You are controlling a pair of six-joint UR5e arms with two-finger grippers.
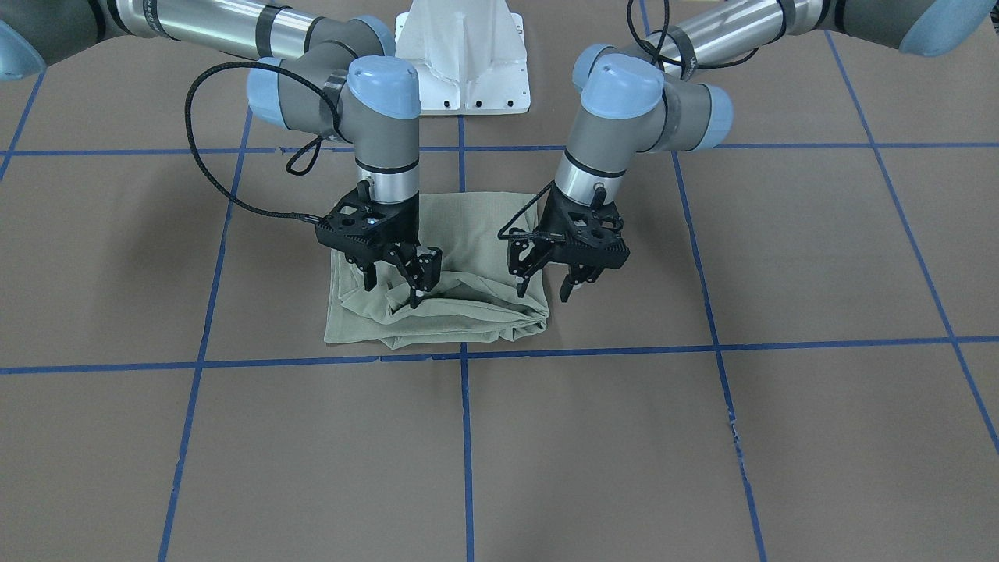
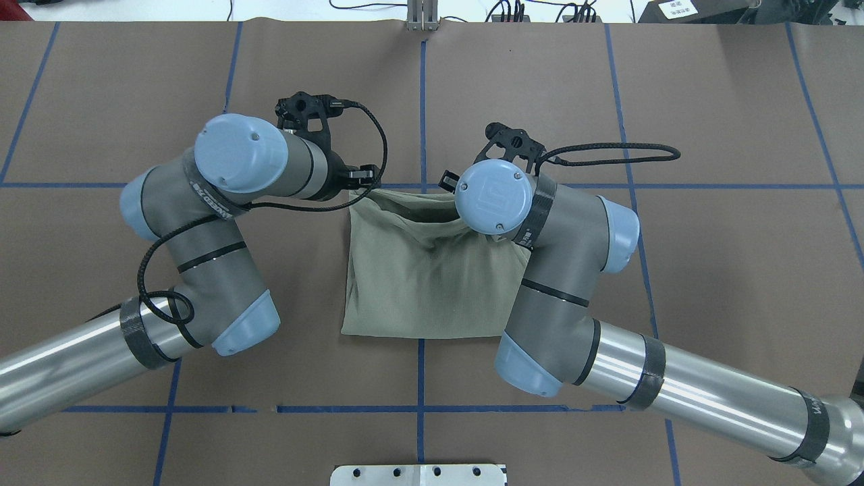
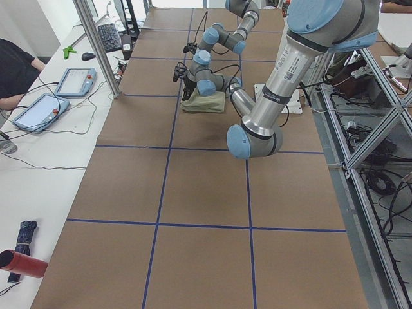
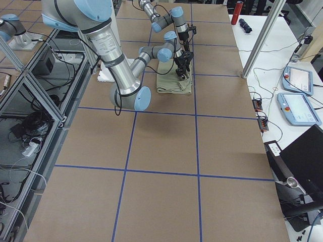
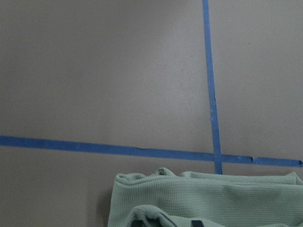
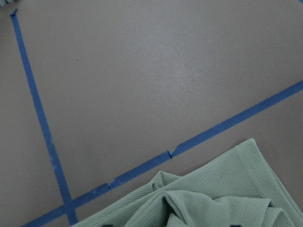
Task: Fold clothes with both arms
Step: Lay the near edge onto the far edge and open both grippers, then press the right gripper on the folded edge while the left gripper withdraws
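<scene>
The clothes are one pale sage-green shirt (image 1: 460,234), folded into a rough rectangle on the brown table, also seen from overhead (image 2: 432,277). Its edge farthest from the robot is rumpled into loose folds. My left gripper (image 1: 544,291) hovers open over that edge's corner, one finger above the cloth and one past its side. My right gripper (image 1: 392,287) is open at the other end of the same edge, with one fingertip (image 1: 417,300) down at the folds. Both wrist views show the shirt (image 5: 208,198) (image 6: 213,198) low in frame with nothing clamped.
The white pedestal base (image 1: 464,62) stands behind the shirt. Blue tape lines (image 1: 464,437) grid the brown table. Past the table's far side are metal posts (image 3: 96,48), tablets (image 3: 74,80), a red cylinder (image 3: 19,262) and a person's dark sleeve (image 3: 13,67).
</scene>
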